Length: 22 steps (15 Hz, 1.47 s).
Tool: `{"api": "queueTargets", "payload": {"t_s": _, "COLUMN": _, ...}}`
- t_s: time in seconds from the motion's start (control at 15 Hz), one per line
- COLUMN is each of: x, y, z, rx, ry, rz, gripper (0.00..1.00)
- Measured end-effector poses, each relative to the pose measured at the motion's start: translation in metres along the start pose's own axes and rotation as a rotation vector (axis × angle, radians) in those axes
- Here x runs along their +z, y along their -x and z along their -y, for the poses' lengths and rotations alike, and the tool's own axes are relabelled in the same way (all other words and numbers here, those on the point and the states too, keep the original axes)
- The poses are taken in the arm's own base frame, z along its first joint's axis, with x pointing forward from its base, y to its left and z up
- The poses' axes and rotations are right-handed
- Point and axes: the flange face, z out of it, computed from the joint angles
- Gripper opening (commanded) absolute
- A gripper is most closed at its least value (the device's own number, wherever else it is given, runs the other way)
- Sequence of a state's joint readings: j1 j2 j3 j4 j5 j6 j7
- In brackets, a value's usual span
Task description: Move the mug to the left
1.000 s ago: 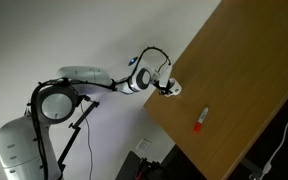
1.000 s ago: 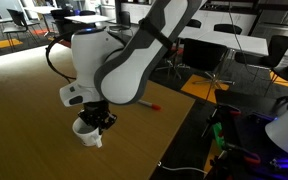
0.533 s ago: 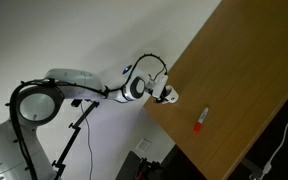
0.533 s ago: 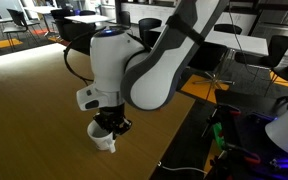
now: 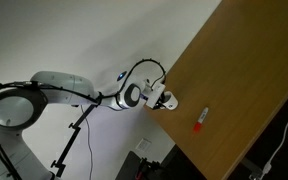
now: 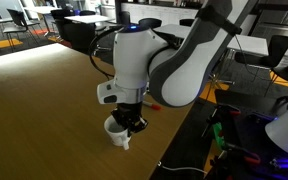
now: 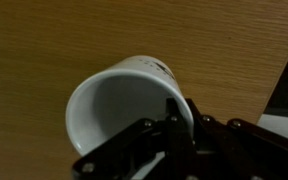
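Observation:
The small white mug (image 7: 124, 105) fills the wrist view, its open rim toward the camera. My gripper (image 7: 174, 125) is shut on the mug's wall, one finger inside the rim and one outside. In an exterior view the mug (image 6: 117, 131) hangs under the gripper (image 6: 130, 121), just above the wooden table (image 6: 44, 110) near its edge. In an exterior view the gripper (image 5: 167, 101) and the mug (image 5: 171, 104) sit at the table's edge (image 5: 184, 130).
A slim orange-red and white object (image 5: 200, 120) lies on the table; it also shows behind the arm (image 6: 154, 103). Office desks and chairs (image 6: 234, 50) stand beyond the table. A black stand (image 5: 74, 140) is beside the table.
The arm has carried the mug along the table edge: rightward and nearer the camera in the office-side view, slightly down the edge in the wall-side view. The grip is unchanged.

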<state>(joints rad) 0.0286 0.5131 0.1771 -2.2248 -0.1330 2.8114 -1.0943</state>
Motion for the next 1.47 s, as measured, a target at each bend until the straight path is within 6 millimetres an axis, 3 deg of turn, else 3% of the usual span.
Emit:
{"api": "queueTargets", "payload": {"t_s": 0.47, "x": -0.015, "y": 0.011, "z": 0.013, "rx": 0.088, "ry": 0.038, "rz": 0.036, "gripper": 0.03}}
{"api": "queueTargets", "payload": {"t_s": 1.13, "x": -0.015, "y": 0.010, "z": 0.014, "rx": 0.094, "ry": 0.112, "rz": 0.064, "gripper": 0.03}}
{"api": "queueTargets", "payload": {"t_s": 1.47, "x": -0.006, "y": 0.006, "z": 0.017, "rx": 0.090, "ry": 0.117, "rz": 0.037, "gripper": 0.03}}
